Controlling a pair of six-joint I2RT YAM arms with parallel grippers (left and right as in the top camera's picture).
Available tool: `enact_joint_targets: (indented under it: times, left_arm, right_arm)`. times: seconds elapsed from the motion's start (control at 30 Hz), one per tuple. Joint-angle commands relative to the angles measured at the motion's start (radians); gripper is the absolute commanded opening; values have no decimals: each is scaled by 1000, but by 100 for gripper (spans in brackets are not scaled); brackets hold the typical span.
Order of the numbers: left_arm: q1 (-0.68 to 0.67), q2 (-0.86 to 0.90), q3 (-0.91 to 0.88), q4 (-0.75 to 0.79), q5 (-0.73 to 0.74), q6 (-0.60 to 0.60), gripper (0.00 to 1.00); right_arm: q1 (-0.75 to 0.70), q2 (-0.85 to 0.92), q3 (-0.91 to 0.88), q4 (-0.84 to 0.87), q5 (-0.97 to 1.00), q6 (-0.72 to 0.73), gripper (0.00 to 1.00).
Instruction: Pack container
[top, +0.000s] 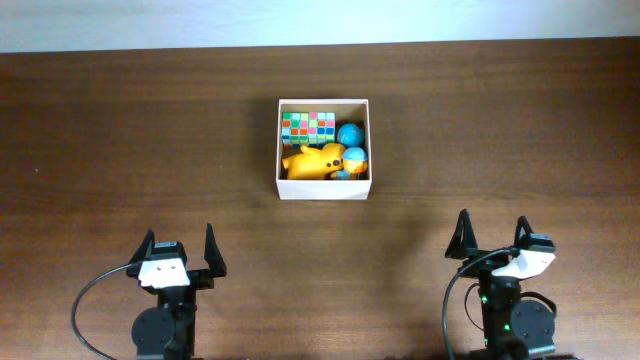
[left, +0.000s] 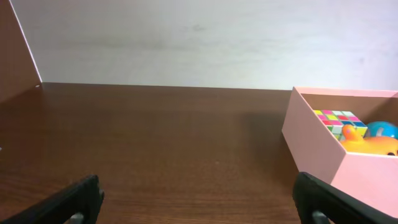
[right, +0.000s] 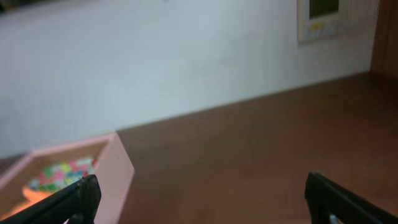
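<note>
The container (top: 277, 150) is a square pink-walled box in the middle of the table. Inside lie a multicoloured cube (top: 308, 125), a yellow toy (top: 312, 162) and two blue balls (top: 349, 134). The left wrist view has the container (left: 311, 140) at its right edge; the right wrist view has the container (right: 118, 168) at lower left. My left gripper (top: 179, 249) rests open near the table's front left, well short of the box. At the front right my right gripper (top: 492, 238) is open too. Nothing sits between either pair of fingers.
The brown wooden table (top: 120, 130) runs to a pale wall at the back. A black cable (top: 85, 300) loops beside the left arm's base.
</note>
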Motion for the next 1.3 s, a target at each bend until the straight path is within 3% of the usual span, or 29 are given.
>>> enact_joint_targets:
  times: [0.0, 0.1, 0.23, 0.3, 0.57, 1.27]
  left_arm:
    - [-5, -10, -5, 1, -4, 13, 99]
    - [-5, -10, -5, 1, -4, 13, 99]
    - [-5, -10, -5, 1, -4, 13, 99]
    - [-5, -10, -5, 1, -4, 13, 99]
    - [-5, -10, -5, 1, -4, 13, 99]
    - [-5, -10, -5, 1, -4, 13, 99]
  right_arm:
    - [-4, -11, -27, -27, -24, -15, 99]
    - [-4, -11, -34, -62, -43, -32, 99]
    - [-4, -11, -35, -69, -177, -273, 99]
    - [-3, -11, -35, -70, -203, -318, 99]
    - [-14, -11, -35, -69, -201, -248, 99]
    - [-55, -11, -35, -69, -191, -246, 99]
